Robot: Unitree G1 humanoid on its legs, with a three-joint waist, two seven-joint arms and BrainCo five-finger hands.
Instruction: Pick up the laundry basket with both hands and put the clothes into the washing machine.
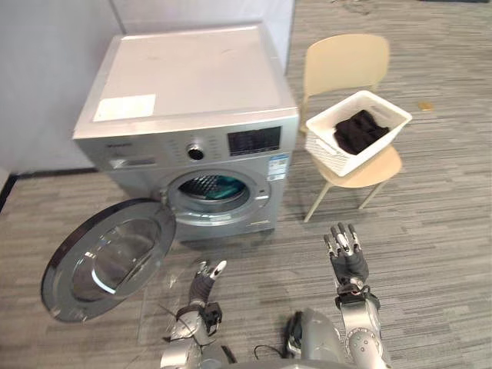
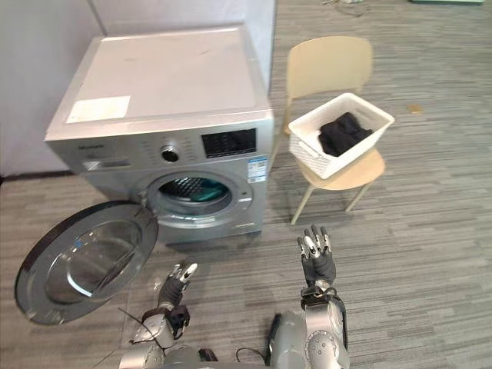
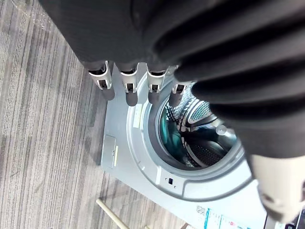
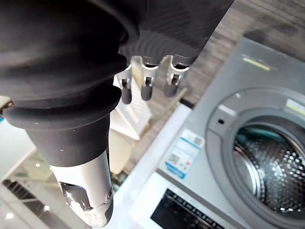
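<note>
Office-like room set up for laundry: a washing machine (image 1: 188,100) on grey striped carpet (image 1: 438,231) against plain partition panels (image 1: 46,69).

The floor (image 1: 430,231) in front of me is grey, laid in narrow streaked planks. The washing machine (image 1: 192,100) stands on it against the wall, and its round door (image 1: 108,257) hangs wide open to my left, low over the planks. Just beside the machine, to my right, a pale chair (image 1: 346,65) stands on the floor on thin legs. On its seat rests the white laundry basket (image 1: 330,150), set at an angle, with dark clothes (image 1: 360,131) inside. Further right, a small tan scrap (image 1: 424,105) lies on the floor by itself.
</note>
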